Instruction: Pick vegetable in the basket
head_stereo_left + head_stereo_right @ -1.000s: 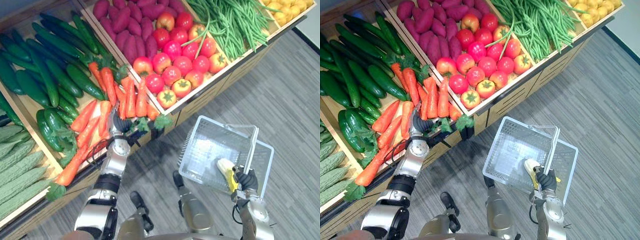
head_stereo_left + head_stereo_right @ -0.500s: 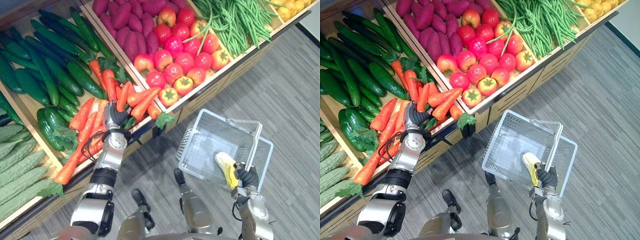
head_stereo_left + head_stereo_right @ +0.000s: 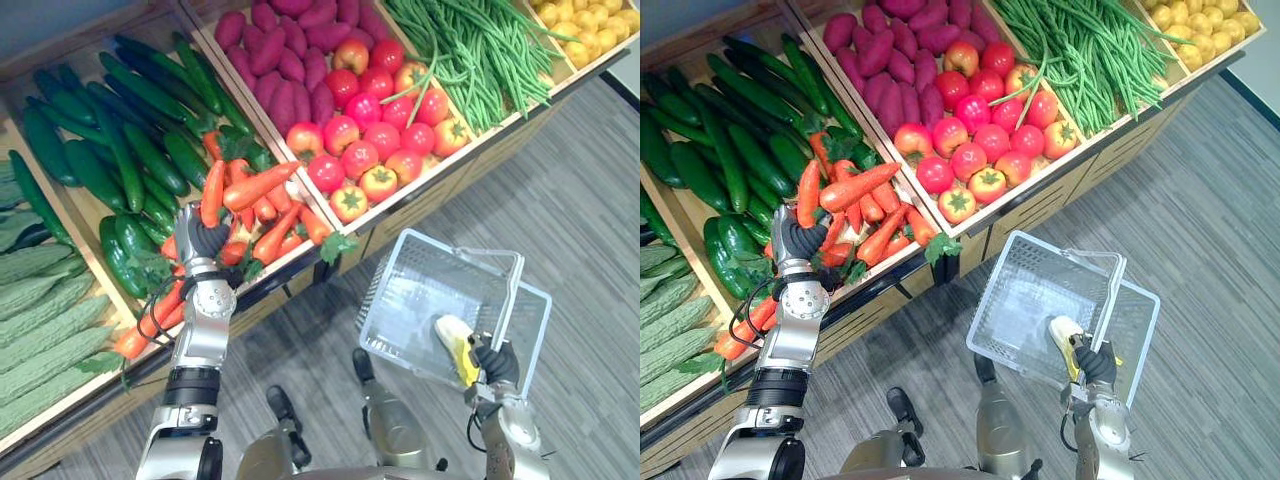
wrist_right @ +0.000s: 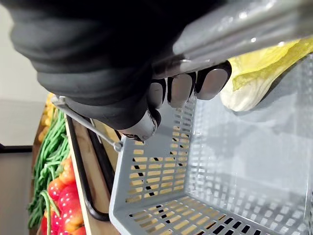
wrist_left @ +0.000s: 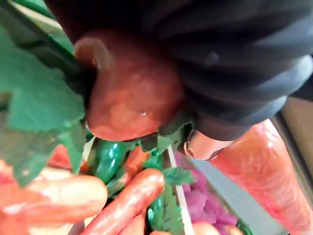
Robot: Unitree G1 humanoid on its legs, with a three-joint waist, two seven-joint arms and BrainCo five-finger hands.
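Gripping carrot (image 3: pixel 212 190), left hand (image 3: pixel 205 241) fingers curled round it; right hand (image 3: pixel 495 362) fingers wrapped round basket handle (image 3: pixel 512 291).

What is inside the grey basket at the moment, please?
One pale yellow-green leafy vegetable lies in the basket near the handle; the right hand, shut on that handle, hides part of it.

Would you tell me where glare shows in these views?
Left wrist view: a glint on the carrot in the left hand. Right wrist view: bright streaks along the basket handle in the right hand. Left eye view: shiny spots on the tomatoes.
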